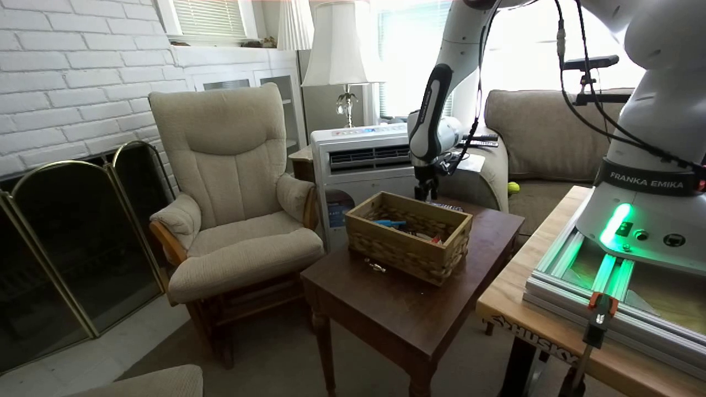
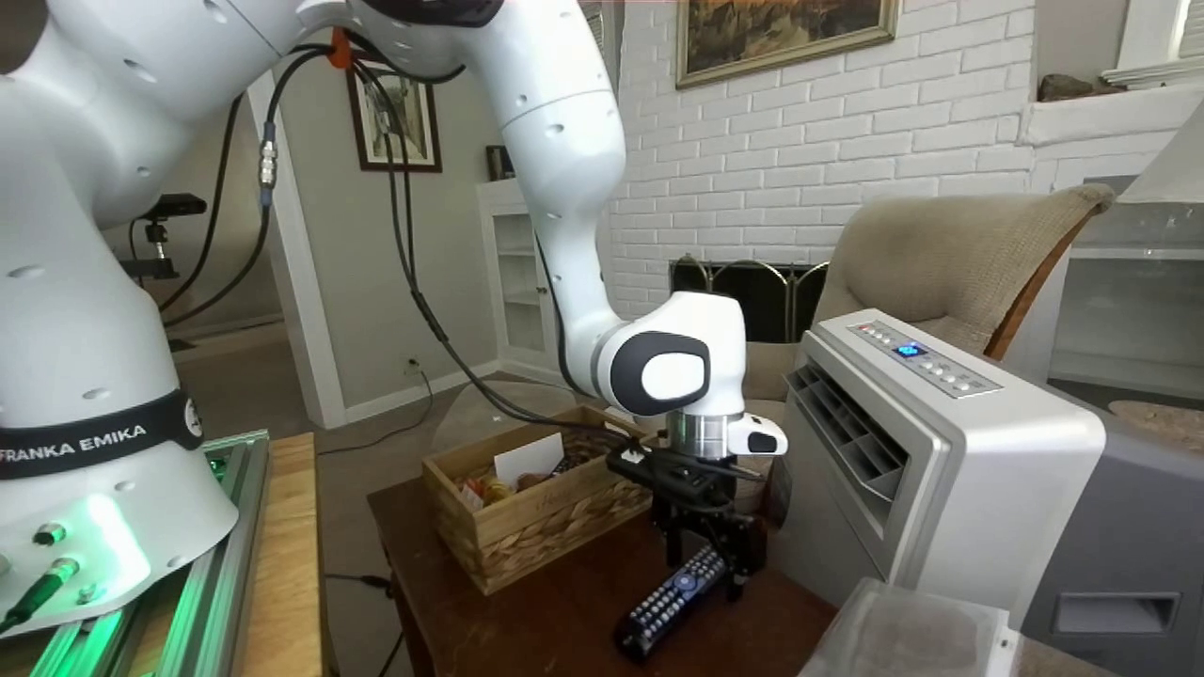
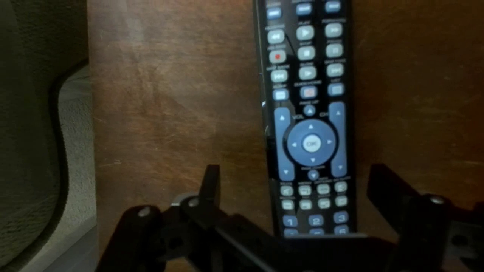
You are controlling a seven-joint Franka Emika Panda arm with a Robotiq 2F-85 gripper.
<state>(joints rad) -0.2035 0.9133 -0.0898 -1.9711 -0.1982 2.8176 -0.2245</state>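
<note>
Remote control (image 3: 311, 143) lies flat on table (image 3: 170, 113), keys upward, near wooden basket (image 2: 564, 531). Gripper (image 3: 295, 181) points downward, jaws spread on both sides, grasping nothing; such turn seems chosen because narrow width fits between.

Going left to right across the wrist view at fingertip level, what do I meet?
Dark surface (unclear what it is), pale strip, wooden table's edge, one finger of the jaws, remote, opposite finger. Gaps show on both sides of the remote.
</note>
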